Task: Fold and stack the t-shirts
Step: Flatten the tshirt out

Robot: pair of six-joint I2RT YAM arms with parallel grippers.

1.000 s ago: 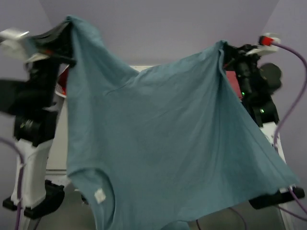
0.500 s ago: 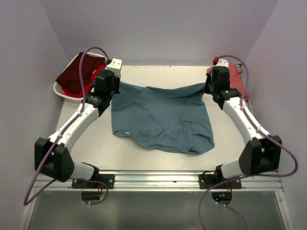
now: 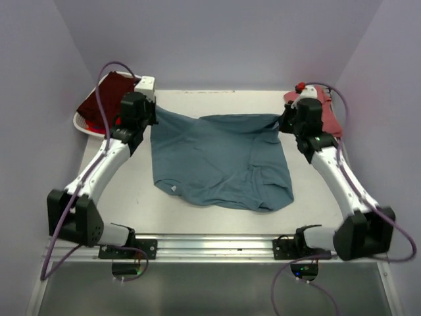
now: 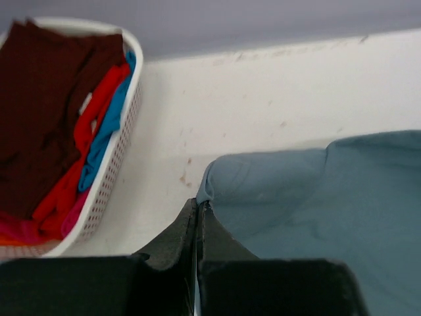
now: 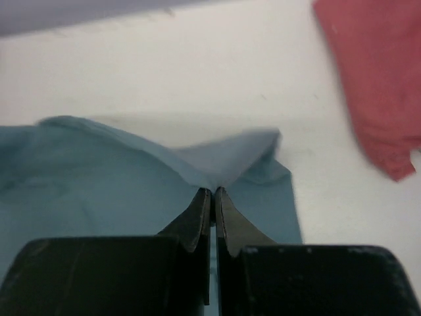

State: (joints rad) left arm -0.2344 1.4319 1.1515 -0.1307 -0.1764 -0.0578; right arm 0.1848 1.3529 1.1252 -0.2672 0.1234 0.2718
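Cloth is pinched at two places on the teal-blue t-shirt (image 3: pixel 220 158), which is spread across the middle of the table (image 3: pixel 217 224). The left fingers (image 4: pixel 191 220) are pressed together on the shirt's far left corner, and the fabric is drawn up into a small peak at their tips. The right fingers (image 5: pixel 204 207) are likewise closed tight on the far right corner, where the cloth is gathered into a raised fold. Between the two grips the far hem is held nearly straight, roughly parallel to the table's far edge, with a slight dip towards the left. The rest of the shirt is laid on the table in loose wrinkles, and its near edge is rumpled and uneven. A small white label (image 3: pixel 173 189) can be seen near the shirt's near left corner.

At the far left corner of the table a white basket (image 4: pixel 115 171) is placed, just beside the left fingers but not touched by them. A maroon t-shirt (image 4: pixel 46 99) is piled in it on top, with a red t-shirt (image 4: pixel 92 125) and a bright blue t-shirt (image 4: pixel 108 131) tucked along the basket's inner wall.

At the far right corner a salmon-red t-shirt (image 3: pixel 327 112) is laid flat. It is near the right fingers, and a strip of bare table is seen between it and the teal-blue t-shirt.
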